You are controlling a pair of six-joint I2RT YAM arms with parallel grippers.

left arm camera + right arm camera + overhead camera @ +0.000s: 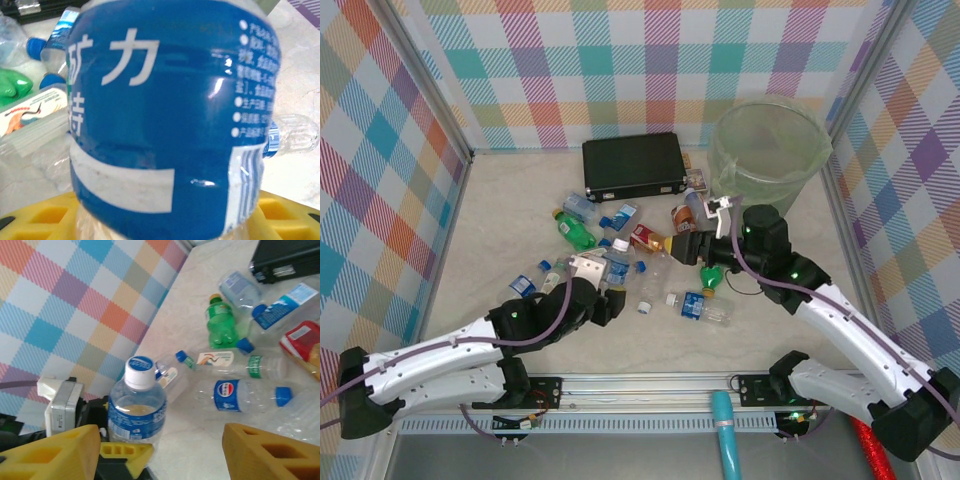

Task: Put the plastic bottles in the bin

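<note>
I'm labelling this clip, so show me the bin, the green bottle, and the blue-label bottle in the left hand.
bin (pixel 775 182), top external view, on its front wall.
green bottle (pixel 220 327), right wrist view, on its body.
blue-label bottle (pixel 165 125), left wrist view, on its blue label.

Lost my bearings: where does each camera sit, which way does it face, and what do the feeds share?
Top external: above and behind the bases, looking down on the table and bin; left arm, right arm show.
Left wrist: on the left end effector, close against a blue-labelled bottle; its yellow fingers show.
Right wrist: on the right end effector, facing scattered bottles and the checked wall; yellow fingers show.
Shared: apparently that bottle, in both wrist views.
</note>
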